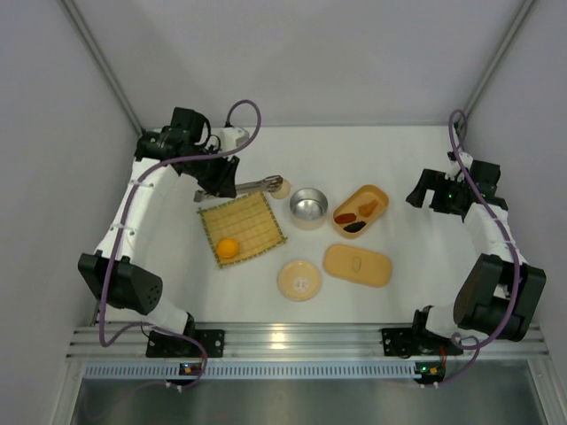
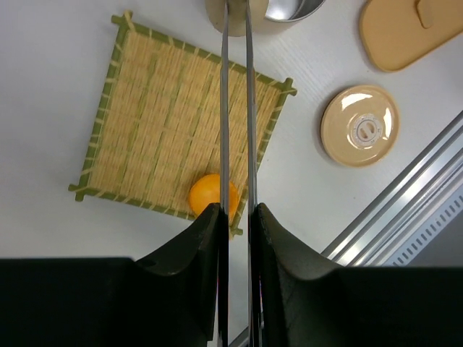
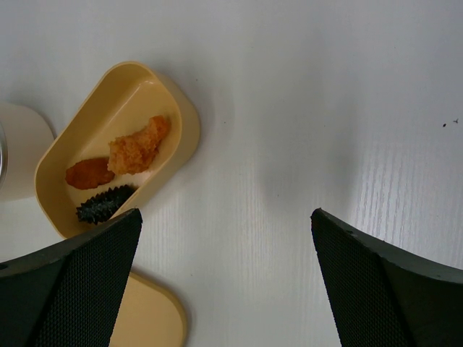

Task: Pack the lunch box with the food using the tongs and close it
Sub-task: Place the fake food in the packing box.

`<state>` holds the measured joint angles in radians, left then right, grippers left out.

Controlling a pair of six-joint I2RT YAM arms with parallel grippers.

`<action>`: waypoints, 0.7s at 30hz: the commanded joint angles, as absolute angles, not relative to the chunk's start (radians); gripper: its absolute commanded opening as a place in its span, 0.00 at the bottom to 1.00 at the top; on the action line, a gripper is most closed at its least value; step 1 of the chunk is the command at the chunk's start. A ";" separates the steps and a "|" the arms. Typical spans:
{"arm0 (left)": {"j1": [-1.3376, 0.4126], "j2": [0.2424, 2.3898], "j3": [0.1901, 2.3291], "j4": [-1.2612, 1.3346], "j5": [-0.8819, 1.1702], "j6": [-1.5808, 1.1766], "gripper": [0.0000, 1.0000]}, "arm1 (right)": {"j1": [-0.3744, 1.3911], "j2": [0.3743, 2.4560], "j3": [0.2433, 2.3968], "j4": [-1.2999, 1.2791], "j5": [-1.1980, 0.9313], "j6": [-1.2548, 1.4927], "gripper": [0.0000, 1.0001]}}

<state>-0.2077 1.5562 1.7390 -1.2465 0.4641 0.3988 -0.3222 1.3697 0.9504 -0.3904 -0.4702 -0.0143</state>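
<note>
At the table's far left, the left gripper is clenched on the handle end of the tongs. In the left wrist view its fingers press both thin arms close together. The tongs lie nearly level, reaching right over the mat's far edge toward the bowl. A white ball sits at their tips; whether it is pinched cannot be told.

An orange ball rests on the mat's near corner, below the tongs' line in the left wrist view. The steel bowl stands between the tongs' tips and the box. The box lies open, holding three pieces: an orange-tan piece, a reddish-brown piece and a dark oval. Its lid lies flat just nearer the arms, with a round cream disc beside it on the left.

The right gripper hangs spread wide and empty above bare table, just right of the box.

Count: five food pieces, one tongs, one box, one lid, one mat, one bowl, one disc.
</note>
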 commanded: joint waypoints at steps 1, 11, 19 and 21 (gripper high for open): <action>-0.300 1.598 1.807 -1.187 0.456 0.324 0.00 | -0.336 1.371 0.999 -0.377 -0.486 -0.011 0.99; -0.433 1.698 1.772 -1.057 0.410 0.255 0.00 | -0.336 1.371 0.996 -0.379 -0.480 -0.018 0.99; -0.452 1.750 1.781 -0.997 0.344 0.221 0.00 | -0.336 1.373 0.997 -0.379 -0.482 -0.018 0.99; -0.457 1.764 1.781 -0.999 0.333 0.224 0.00 | -0.336 1.373 0.997 -0.379 -0.482 -0.020 0.99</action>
